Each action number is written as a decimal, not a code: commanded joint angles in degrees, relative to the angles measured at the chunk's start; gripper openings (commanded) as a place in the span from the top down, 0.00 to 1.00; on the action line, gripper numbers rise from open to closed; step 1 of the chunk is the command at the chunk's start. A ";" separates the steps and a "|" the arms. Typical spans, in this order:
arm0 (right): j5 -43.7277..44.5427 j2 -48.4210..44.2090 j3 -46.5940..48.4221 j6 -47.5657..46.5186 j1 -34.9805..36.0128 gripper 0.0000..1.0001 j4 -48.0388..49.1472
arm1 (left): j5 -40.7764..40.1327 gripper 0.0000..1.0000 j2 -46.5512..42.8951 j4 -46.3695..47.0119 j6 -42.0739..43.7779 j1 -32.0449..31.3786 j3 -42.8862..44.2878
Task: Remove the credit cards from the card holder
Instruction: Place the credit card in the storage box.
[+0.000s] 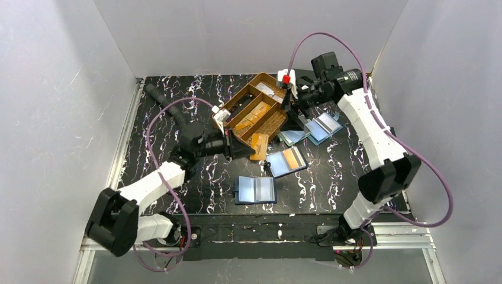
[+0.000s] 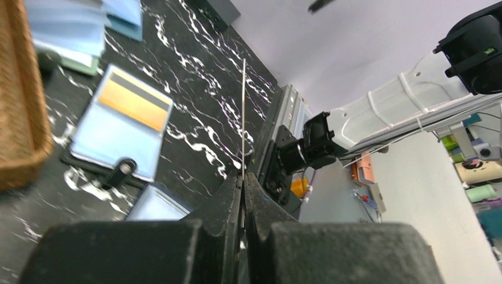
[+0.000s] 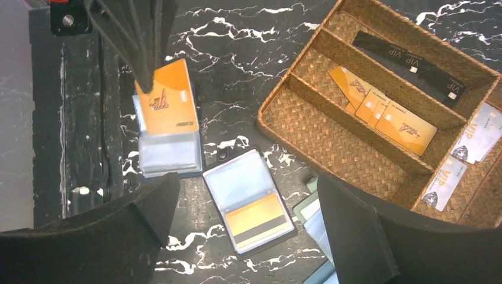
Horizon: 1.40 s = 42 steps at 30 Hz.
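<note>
My left gripper (image 1: 241, 148) is shut on a yellow-orange credit card (image 1: 258, 146), held just off the near corner of the wicker tray. In the left wrist view the card shows edge-on as a thin line (image 2: 243, 112) between the closed fingers. In the right wrist view this card (image 3: 169, 103) hangs above an open blue holder (image 3: 169, 155). Another open blue card holder (image 1: 286, 161) lies on the table with an orange card (image 3: 257, 218) in its sleeve. My right gripper (image 1: 294, 112) is open and empty, high above the right edge of the wicker tray.
A brown wicker tray (image 1: 278, 121) with compartments holds several orange cards (image 3: 379, 112), black VIP cards (image 3: 414, 62) and white cards (image 3: 479, 133). More blue holders lie at the right (image 1: 322, 127) and front centre (image 1: 255, 189).
</note>
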 commanded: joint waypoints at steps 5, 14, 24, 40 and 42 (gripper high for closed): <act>-5.25 18.04 25.97 -7.57 -3.54 0.02 -16.99 | 15.27 1.00 17.07 -0.29 4.23 5.25 19.63; -12.56 21.03 26.00 3.82 -3.88 0.02 -10.21 | 14.60 1.00 21.46 -8.74 8.32 5.93 29.17; -12.41 23.97 26.10 12.95 -2.17 0.06 -3.99 | 11.58 1.00 26.37 -37.67 25.88 6.03 40.85; -9.47 21.77 19.20 11.12 0.90 0.25 -6.90 | 11.76 1.00 25.24 -37.99 26.81 6.20 42.75; -10.46 21.39 18.09 11.16 0.90 0.33 -7.06 | 11.52 1.00 24.74 -36.92 26.11 6.18 42.19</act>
